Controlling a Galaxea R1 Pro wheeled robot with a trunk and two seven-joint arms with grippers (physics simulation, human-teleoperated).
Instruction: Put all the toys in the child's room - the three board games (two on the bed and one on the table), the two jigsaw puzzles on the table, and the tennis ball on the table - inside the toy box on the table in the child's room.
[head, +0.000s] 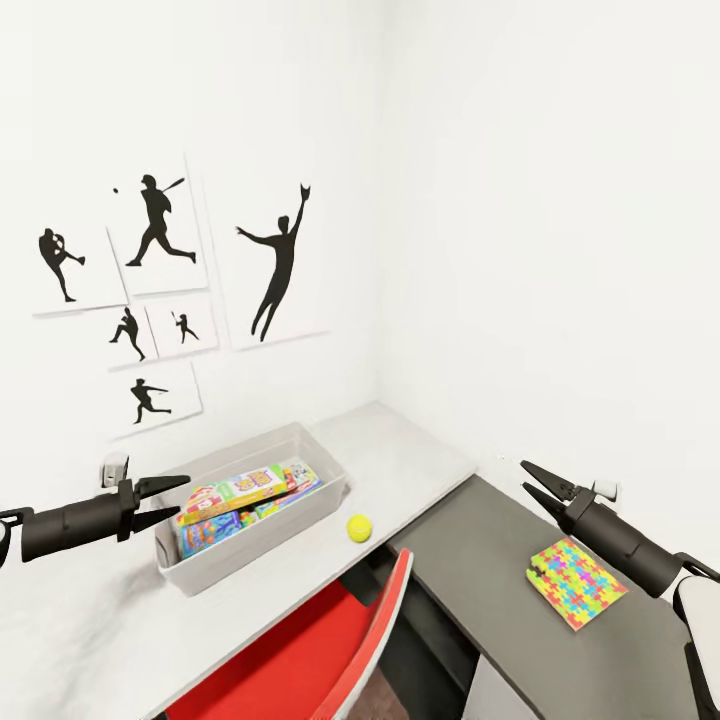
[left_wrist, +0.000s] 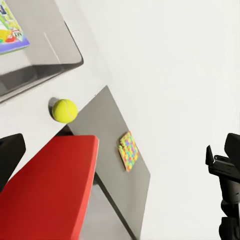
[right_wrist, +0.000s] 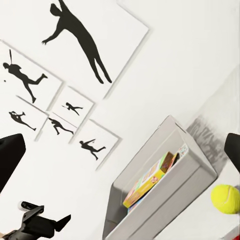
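Observation:
The light-grey toy box (head: 320, 500) stands on the pale table (head: 410, 450) with colourful board games (head: 250, 490) stacked inside. On the table just right of it lies the yellow-green tennis ball (head: 360, 528), which the wrist views also catch (left_wrist: 64, 110) (right_wrist: 225, 198). One jigsaw puzzle (head: 577, 582) (left_wrist: 129, 151) lies flat on the lower dark-grey desk (head: 470, 560). My left gripper (head: 172, 501) hovers open and empty at the toy box's left end. My right gripper (head: 538, 482) is open and empty above the dark desk, just beyond the jigsaw. The bed is out of view.
A red chair (head: 340, 640) (left_wrist: 45, 190) is pushed in at the table's front, between the two desks. White walls meet in a corner behind the table, and baseball silhouette pictures (head: 160, 290) hang on the left wall. Bare tabletop stretches behind the toy box.

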